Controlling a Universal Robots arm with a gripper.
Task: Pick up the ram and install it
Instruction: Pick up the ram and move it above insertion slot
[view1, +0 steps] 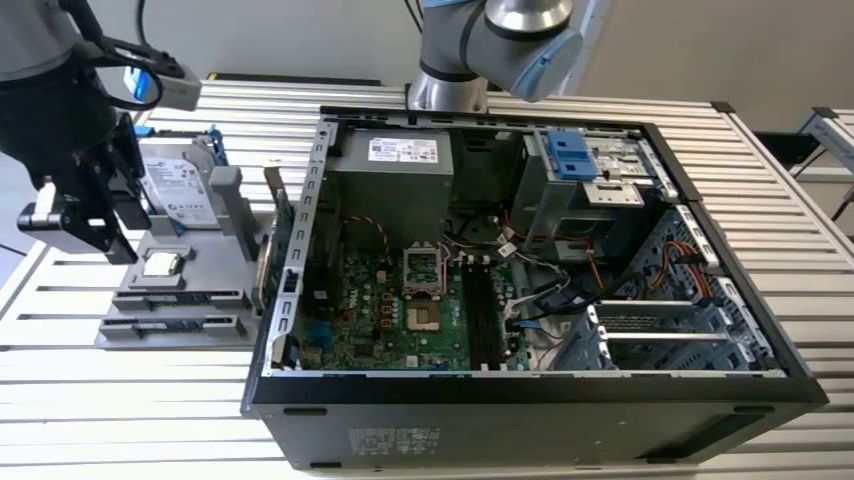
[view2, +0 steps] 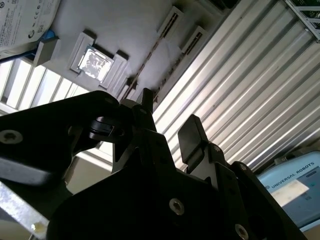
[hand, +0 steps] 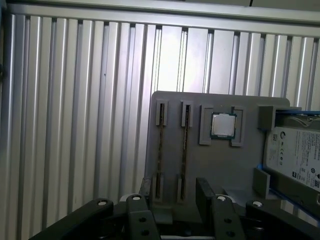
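table (view1: 134, 400) slatted metal | open computer case (view1: 534, 420) on it | grey tray (hand: 225, 165) beside case, exterior view's left | gripper (hand: 175, 189) over tray, fingers spread, holding nothing | ram (hand: 184, 150) lying in tray slot, untouched

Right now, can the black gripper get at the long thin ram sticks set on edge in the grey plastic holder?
Probably yes. The gripper hangs open by the holder, and nothing covers the ram sticks in their slots. The square silver processor and hard drive lie off to one side.
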